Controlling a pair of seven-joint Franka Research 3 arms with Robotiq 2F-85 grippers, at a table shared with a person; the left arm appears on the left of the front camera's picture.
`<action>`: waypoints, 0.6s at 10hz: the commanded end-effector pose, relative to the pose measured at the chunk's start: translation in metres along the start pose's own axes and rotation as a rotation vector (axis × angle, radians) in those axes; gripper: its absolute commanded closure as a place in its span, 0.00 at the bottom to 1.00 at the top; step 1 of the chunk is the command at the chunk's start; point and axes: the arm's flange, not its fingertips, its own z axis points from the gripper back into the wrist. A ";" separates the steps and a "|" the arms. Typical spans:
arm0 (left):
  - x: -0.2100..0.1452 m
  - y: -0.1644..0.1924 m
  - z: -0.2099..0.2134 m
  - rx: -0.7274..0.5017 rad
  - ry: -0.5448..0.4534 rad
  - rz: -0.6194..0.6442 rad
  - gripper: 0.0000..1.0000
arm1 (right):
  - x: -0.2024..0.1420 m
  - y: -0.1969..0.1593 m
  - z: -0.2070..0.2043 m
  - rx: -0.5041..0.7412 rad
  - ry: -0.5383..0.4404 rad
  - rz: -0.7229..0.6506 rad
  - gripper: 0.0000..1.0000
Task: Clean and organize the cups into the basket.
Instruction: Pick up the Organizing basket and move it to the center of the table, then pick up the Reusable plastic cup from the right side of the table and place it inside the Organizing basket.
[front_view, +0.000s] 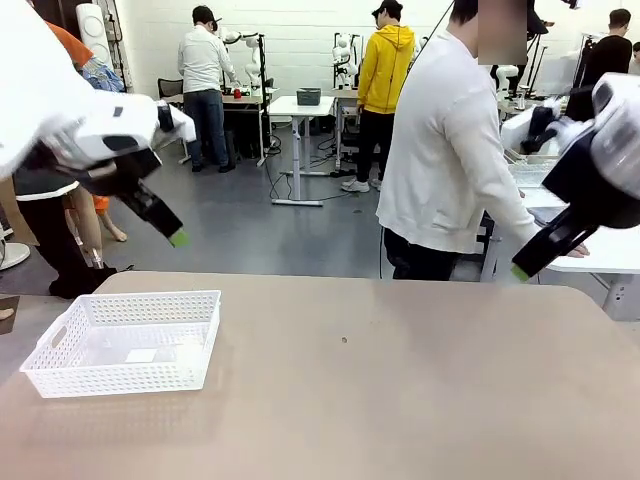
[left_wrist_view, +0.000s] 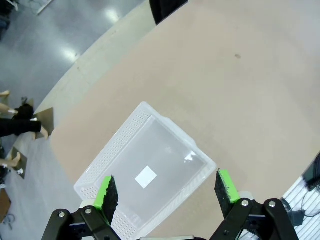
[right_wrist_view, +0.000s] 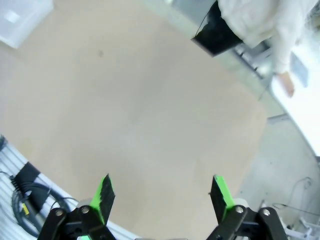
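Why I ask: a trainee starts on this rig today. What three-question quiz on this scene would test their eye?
1. True or false: the basket holds two cups.
2. Pick one: the left gripper is A) open, raised clear of the basket, B) shut on a cup, C) lying flat on the table.
3. Short answer: what does the person's hand rest on?
Key: 1 false; 2 A; 3 a white side table, not the shared one.
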 end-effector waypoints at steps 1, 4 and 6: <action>0.001 0.002 0.021 -0.017 -0.069 0.026 0.00 | 0.005 0.012 0.016 -0.043 -0.003 -0.023 0.00; 0.004 0.002 0.017 -0.004 -0.034 0.014 0.00 | 0.000 0.000 0.000 0.000 0.000 0.000 0.00; 0.004 0.002 0.017 -0.004 -0.034 0.014 0.00 | 0.000 0.000 0.000 0.000 0.000 0.000 0.00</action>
